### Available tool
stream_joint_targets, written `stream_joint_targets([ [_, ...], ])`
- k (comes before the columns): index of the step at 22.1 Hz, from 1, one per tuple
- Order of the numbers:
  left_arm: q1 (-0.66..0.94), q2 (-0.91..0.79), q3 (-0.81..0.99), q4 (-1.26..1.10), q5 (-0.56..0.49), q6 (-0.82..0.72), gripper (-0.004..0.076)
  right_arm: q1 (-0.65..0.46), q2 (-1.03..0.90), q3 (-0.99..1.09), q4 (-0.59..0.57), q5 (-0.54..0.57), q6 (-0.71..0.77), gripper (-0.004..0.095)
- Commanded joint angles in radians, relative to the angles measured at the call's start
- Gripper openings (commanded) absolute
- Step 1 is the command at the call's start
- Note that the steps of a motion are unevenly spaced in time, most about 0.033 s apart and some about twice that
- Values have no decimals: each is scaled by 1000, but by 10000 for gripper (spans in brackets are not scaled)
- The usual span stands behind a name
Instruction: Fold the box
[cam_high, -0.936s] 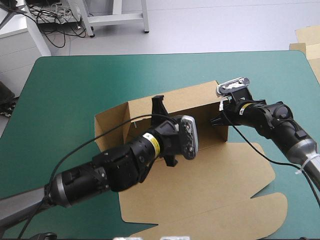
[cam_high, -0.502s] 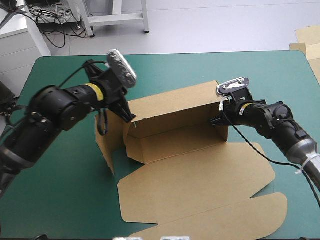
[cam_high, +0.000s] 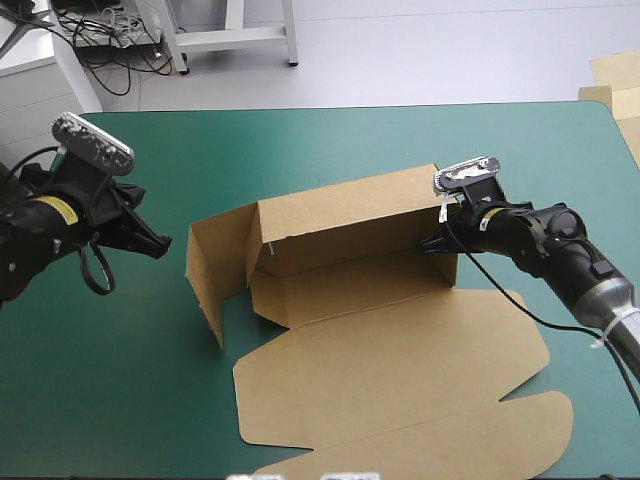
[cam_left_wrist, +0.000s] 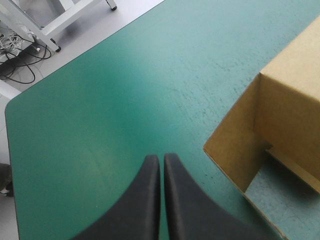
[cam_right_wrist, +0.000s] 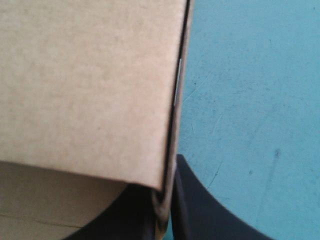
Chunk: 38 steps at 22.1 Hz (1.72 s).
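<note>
The brown box sits mid-table on the teal-green cover, rear wall raised and lid panel flat toward 6 o'clock; it looks light, stiff board, likely to hinge at its creases and spring back if released, so edges near a corner seem the best hold. The right gripper is clamped on the wall's corner at the box's 3 o'clock end, while the left gripper, fingers together on nothing, hangs apart from the loose side flap at 9 o'clock
</note>
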Motion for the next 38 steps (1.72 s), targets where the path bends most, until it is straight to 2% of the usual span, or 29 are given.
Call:
stream_joint_targets([
  [1,3,-104,114,-10,-140,-51,-10,1,-33,-31,-1,-40,-1,-20],
  [4,3,-176,231,40,-140,-110,-10,1,-33,-31,-1,-40,-1,-20],
  [7,3,-250,339,145,-185,-222,-10,1,-33,-31,-1,-40,-1,-20],
  [11,3,-278,386,140,-186,-233,-10,1,-35,-38,-1,-30,-1,-20],
  [17,3,-278,386,140,-184,-207,-10,1,-35,-181,-12,234,-4,-20],
  [24,3,-278,386,159,-182,-207,-10,1,54,-309,2,524,-7,-20],
  [27,3,-278,386,174,-182,-207,-10,1,108,-339,0,591,-7,-20],
  [30,3,-278,386,174,-182,-211,-10,1,162,-355,0,573,-7,-20],
  [35,3,-278,386,180,-190,-211,-10,1,327,-467,3,433,-7,-20],
  [38,3,-278,386,180,-191,-211,-10,1,438,-566,3,418,-7,-5],
])
